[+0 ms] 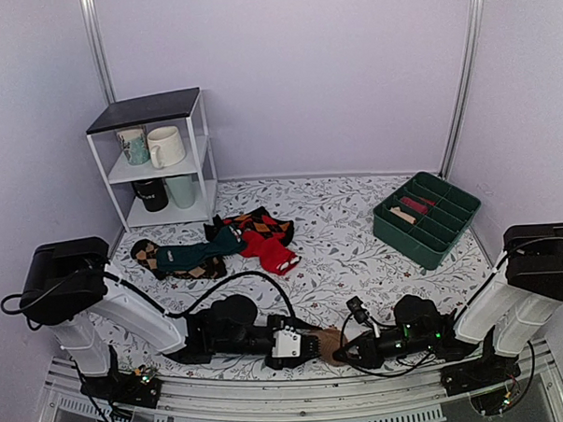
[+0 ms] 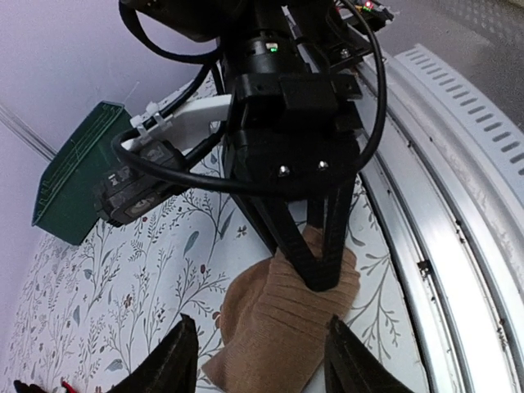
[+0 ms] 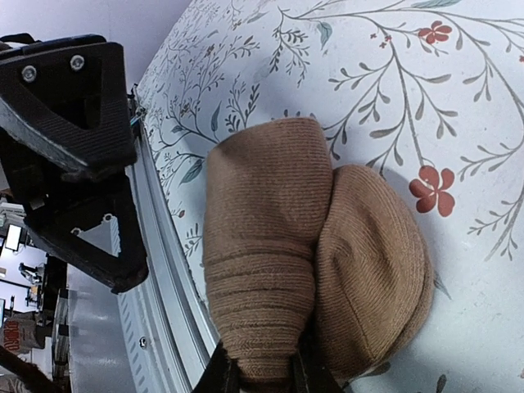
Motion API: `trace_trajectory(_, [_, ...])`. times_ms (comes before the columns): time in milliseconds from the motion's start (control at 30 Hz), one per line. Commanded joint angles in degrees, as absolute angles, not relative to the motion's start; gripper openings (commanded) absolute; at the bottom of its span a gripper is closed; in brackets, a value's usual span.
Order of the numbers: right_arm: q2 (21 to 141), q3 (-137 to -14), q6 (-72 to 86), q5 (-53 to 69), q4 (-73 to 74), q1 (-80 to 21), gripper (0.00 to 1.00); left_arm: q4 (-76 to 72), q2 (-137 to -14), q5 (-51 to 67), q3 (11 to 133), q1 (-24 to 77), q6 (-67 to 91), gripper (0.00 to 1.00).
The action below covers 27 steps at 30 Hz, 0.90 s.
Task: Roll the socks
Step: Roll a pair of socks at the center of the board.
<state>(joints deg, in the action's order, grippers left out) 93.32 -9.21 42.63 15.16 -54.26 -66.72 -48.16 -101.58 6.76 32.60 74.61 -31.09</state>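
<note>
The tan-brown socks [image 1: 326, 340] lie as a bundled roll on the flowered cloth, close to the table's front rail and between my two grippers. My right gripper [image 3: 262, 378] is shut on the ribbed cuff end of the socks [image 3: 270, 246], and a rounded roll bulges beside that end. The left wrist view shows the right gripper's fingers [image 2: 315, 246] pinching the socks [image 2: 278, 327] from the far side. My left gripper [image 2: 262, 370] is open, its two fingertips standing on either side of the roll without pressing it.
A metal rail [image 1: 299, 397] runs along the front edge just in front of the socks. A red sock [image 1: 269, 249] and teal and argyle socks [image 1: 185, 257] lie mid-table. A white shelf [image 1: 158, 160] with mugs stands back left, and a green divided bin [image 1: 427, 216] stands right.
</note>
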Motion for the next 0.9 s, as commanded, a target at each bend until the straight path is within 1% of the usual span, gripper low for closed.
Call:
trace_trajectory(0, [96.9, -7.5, 42.1, 17.2, -38.5, -66.9, 0.10, -46.5, -104.2, 7.8, 33.4, 75.3, -31.5, 0.53])
trace_trajectory(167, [97.5, -8.0, 41.3, 17.6, -38.2, -66.7, 0.10, -42.3, -108.7, 9.9, 36.7, 75.4, -31.7, 0.53])
trace_trajectory(367, [97.6, -8.3, 40.5, 18.4, -37.5, -66.1, 0.10, -38.8, -110.8, 10.3, 38.8, 75.4, -32.3, 0.52])
trace_trajectory(433, [97.6, -8.2, 40.5, 18.4, -37.4, -65.9, 0.10, -37.9, -110.7, 10.3, 38.8, 75.4, -32.3, 0.48])
trace_trajectory(533, [97.5, -8.1, 40.3, 18.6, -37.2, -65.6, 0.10, -35.1, -110.9, 10.6, 39.4, 75.4, -31.7, 0.36])
trace_trajectory(567, [97.5, -8.1, 40.3, 18.8, -37.2, -65.5, 0.10, -33.8, -110.9, 10.5, 39.6, 75.4, -31.3, 0.35])
trace_trajectory(633, [97.4, -8.1, 40.1, 18.9, -37.3, -65.5, 0.10, -32.7, -111.2, 10.3, 39.7, 75.4, -30.4, 0.37])
trace_trajectory(800, [97.5, -8.1, 39.9, 19.1, -37.2, -65.4, 0.10, -32.6, -110.4, 9.0, 37.8, 75.4, -29.6, 0.45])
trace_trajectory(867, [97.5, -8.1, 39.7, 19.1, -37.2, -65.3, 0.10, -34.1, -109.1, 8.8, 36.7, 75.4, -29.3, 0.59])
